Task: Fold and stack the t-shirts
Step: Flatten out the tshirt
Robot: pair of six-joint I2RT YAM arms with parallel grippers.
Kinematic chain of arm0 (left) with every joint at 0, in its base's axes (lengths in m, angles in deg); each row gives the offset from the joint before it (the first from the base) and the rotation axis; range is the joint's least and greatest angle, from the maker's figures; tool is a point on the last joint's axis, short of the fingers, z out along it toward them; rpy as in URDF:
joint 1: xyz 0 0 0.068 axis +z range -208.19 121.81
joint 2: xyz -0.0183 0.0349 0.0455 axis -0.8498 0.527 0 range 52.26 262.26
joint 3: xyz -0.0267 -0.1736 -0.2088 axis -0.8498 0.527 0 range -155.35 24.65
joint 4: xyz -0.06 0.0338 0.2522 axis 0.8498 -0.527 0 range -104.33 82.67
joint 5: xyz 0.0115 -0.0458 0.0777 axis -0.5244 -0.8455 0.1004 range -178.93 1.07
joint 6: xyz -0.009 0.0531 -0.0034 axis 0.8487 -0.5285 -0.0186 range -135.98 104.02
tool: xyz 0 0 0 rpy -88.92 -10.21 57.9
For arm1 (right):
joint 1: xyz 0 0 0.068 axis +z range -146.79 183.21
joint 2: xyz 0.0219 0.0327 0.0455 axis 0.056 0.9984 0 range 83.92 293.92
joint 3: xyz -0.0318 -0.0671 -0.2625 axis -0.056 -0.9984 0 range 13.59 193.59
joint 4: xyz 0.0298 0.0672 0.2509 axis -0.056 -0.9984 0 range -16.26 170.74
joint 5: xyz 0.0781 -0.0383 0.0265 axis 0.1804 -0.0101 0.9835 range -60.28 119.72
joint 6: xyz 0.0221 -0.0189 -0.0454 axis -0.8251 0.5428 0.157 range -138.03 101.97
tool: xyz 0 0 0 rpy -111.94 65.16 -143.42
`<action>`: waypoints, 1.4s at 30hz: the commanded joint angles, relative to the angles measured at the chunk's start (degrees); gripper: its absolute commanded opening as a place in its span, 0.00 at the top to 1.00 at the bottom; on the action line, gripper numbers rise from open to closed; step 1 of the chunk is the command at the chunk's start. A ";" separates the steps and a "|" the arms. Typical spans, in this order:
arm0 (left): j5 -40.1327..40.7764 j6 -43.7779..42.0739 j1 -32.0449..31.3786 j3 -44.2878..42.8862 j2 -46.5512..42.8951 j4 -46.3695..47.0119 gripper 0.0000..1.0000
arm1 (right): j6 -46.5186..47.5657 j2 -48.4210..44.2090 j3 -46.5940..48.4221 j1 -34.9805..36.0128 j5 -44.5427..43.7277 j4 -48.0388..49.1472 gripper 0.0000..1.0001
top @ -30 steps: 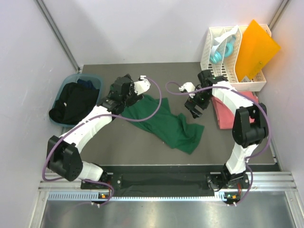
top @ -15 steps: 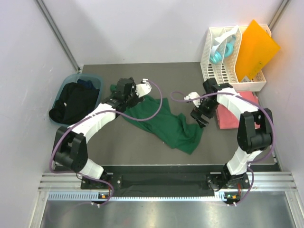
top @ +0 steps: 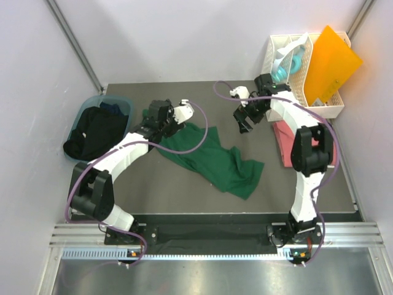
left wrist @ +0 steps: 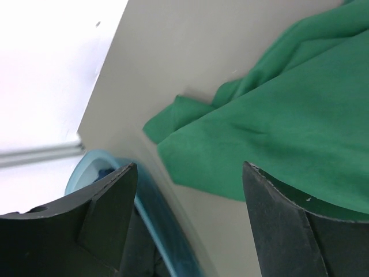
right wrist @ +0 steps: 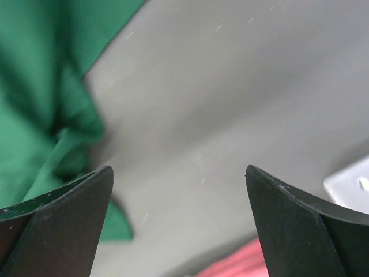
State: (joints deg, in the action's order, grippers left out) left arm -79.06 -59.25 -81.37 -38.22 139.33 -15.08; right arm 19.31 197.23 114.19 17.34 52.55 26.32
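Left gripper (left wrist: 189, 170) hovers, fingers apart, over a corner of the green shirt (top: 215, 160), probably to pinch it; right gripper (top: 242, 121) hangs spread wide, empty

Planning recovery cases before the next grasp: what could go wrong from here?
The left end effector hangs open at the corner of the crumpled dark green cloth t-shirt, close beside the rim of the blue plastic tub; closing could catch the rim.
That corner shows overlapping folds, so a pinch may take several layers.
The right end effector is open over bare table, off the shirt; a one-sided lift may drag it.
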 commanded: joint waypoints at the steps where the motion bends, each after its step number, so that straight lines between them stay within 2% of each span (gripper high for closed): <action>1: -6.52 -0.76 -0.11 -1.73 -0.41 -1.04 0.21 | -5.69 9.17 8.97 1.07 1.52 3.70 0.05; 4: -8.28 -1.91 -0.11 -1.82 0.12 -1.04 0.21 | -8.06 13.05 13.12 1.86 1.25 4.40 0.08; 7: -8.38 -3.22 -0.29 -0.85 -0.84 -0.87 0.25 | -9.56 13.94 13.14 3.62 -0.06 7.82 0.07; 11: -4.26 -5.85 -0.73 3.53 -3.65 4.40 0.26 | -11.85 14.39 12.08 5.90 -1.91 12.57 0.08; 15: -1.70 -7.27 -0.90 4.69 -6.73 5.64 0.26 | -13.78 15.00 12.08 8.80 -3.66 16.34 0.09; 27: 1.82 -7.62 -1.78 4.42 -14.72 3.09 0.27 | -17.04 21.15 15.33 12.59 -7.36 16.97 0.14; 42: 3.84 -9.38 -2.22 3.72 -19.65 1.86 0.27 | -16.87 24.49 15.86 16.72 -11.23 16.80 0.35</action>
State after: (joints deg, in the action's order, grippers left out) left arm -76.20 -67.62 -83.32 -33.37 121.36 -14.64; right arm 2.76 219.81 128.16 31.61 41.84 42.89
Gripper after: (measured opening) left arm 0.735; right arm 0.683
